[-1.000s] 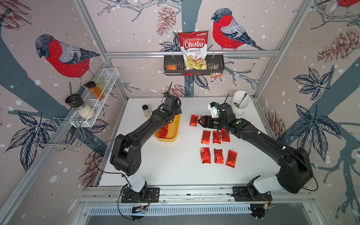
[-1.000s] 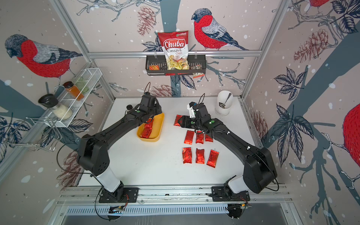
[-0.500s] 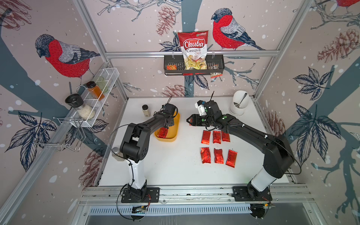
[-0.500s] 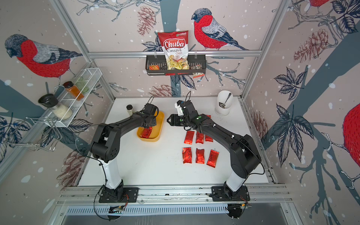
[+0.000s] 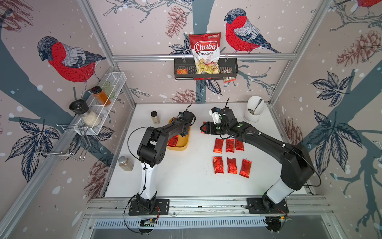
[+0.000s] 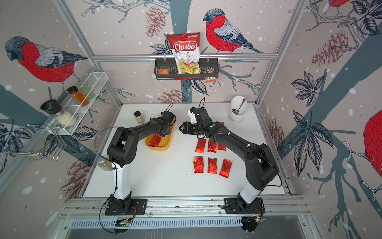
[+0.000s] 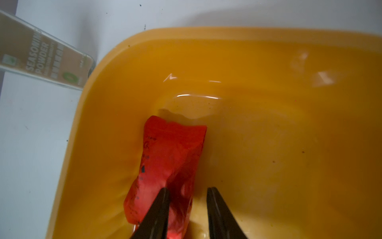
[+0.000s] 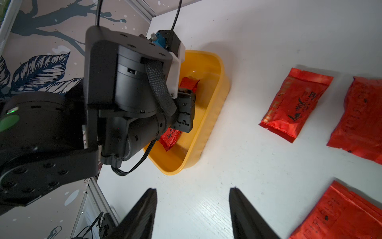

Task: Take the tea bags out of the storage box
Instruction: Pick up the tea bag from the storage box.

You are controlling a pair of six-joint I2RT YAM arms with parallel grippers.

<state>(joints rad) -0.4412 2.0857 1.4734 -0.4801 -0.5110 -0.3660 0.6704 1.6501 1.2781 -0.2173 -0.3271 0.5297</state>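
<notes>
1. In both top views the storage box (image 5: pixel 180 145) (image 6: pixel 163 146) sits left of centre on the white table (image 5: pixel 186 178). Two tea bags lie inside it, under the left gripper (image 5: pixel 183 135). Loose tea bags (image 5: pixel 229 145) lie in three rows to the right.
2. Left wrist: the left gripper (image 7: pixel 187 189) has its jaws slightly apart, straddling a tea bag's (image 7: pixel 171 157) edge at lower centre. One finger (image 7: pixel 215 204) is clear of the foil.
3. Right wrist: the right gripper (image 8: pixel 193 190) is spread wide and empty over bare table. The storage box (image 8: pixel 215 115) is mid-frame, with the loose tea bags (image 8: pixel 295 105) at right.

Chips bag (image 5: pixel 205 52) in black basket (image 5: pixel 231 70) — white cup (image 5: pixel 252 113) with spoon (image 5: pixel 258 104) on table (image 5: pixel 186 178), back corner.
</notes>
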